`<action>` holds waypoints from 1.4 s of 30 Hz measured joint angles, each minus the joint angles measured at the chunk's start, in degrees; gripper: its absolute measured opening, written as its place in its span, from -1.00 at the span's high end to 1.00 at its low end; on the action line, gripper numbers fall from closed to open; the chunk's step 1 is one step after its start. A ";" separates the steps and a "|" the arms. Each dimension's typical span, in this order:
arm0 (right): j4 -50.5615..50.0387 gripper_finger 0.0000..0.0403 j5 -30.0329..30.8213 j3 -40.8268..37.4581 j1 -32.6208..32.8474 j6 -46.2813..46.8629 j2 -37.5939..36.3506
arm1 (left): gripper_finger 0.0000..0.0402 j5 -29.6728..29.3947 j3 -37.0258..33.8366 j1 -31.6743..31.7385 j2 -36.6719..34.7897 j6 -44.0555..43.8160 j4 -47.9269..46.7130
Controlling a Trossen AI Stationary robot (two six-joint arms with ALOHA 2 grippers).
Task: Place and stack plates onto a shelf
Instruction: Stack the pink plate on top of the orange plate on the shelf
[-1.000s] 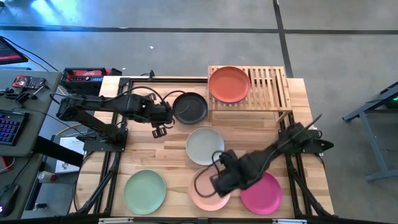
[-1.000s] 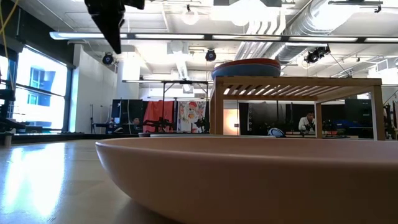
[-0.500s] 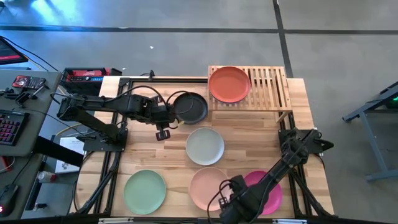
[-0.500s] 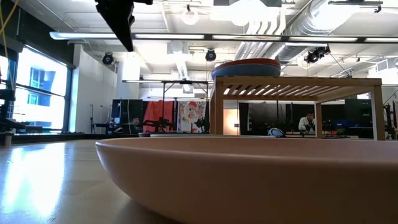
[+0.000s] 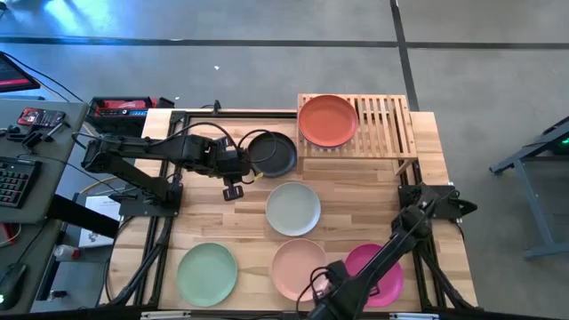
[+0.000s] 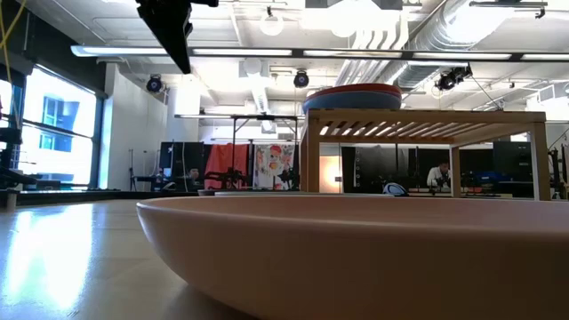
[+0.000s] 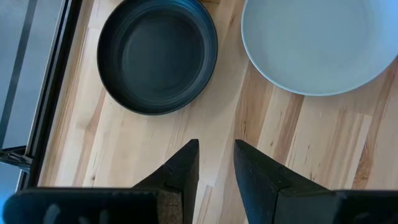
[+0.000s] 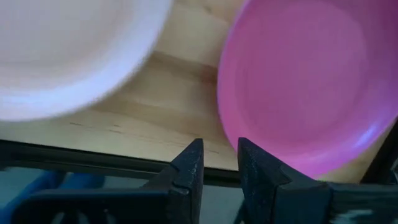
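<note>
The high camera hangs above the table (image 5: 356,191) and looks straight down, taking in the whole top, both arms and the floor around it. The low camera sits at table-top height, so close to the peach-pink plate (image 6: 356,258) that its rim fills the lower frame; it faces level across the wood toward the shelf (image 6: 422,124) and the room behind. The left wrist camera looks down past its own fingers (image 7: 183,168) at the black plate (image 7: 155,56) and off-white plate (image 7: 317,43), near the boards. The right wrist camera looks closely at the magenta plate (image 8: 311,87) by the table's edge. All these plates also show in the high view.
</note>
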 joint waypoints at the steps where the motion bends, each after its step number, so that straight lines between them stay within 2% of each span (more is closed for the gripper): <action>1: 0.00 0.63 -0.67 0.00 0.26 -0.01 0.58 | 0.55 0.01 0.00 0.00 -0.01 0.00 0.00; 10: 0.65 0.63 -1.70 0.00 1.49 -0.18 3.57 | 0.55 0.01 0.00 0.00 -0.02 0.00 0.02; 14: 0.61 0.63 1.63 0.00 2.04 -0.20 3.94 | 0.55 0.01 0.00 0.00 -0.02 0.94 0.17; 21: 0.99 0.63 1.83 0.00 2.26 -0.63 5.13 | 0.55 0.01 0.00 0.00 -0.02 1.10 0.27; 42: -0.18 0.67 -6.26 -0.02 2.33 -1.68 9.98 | 0.55 0.01 0.00 0.00 -0.04 1.53 0.28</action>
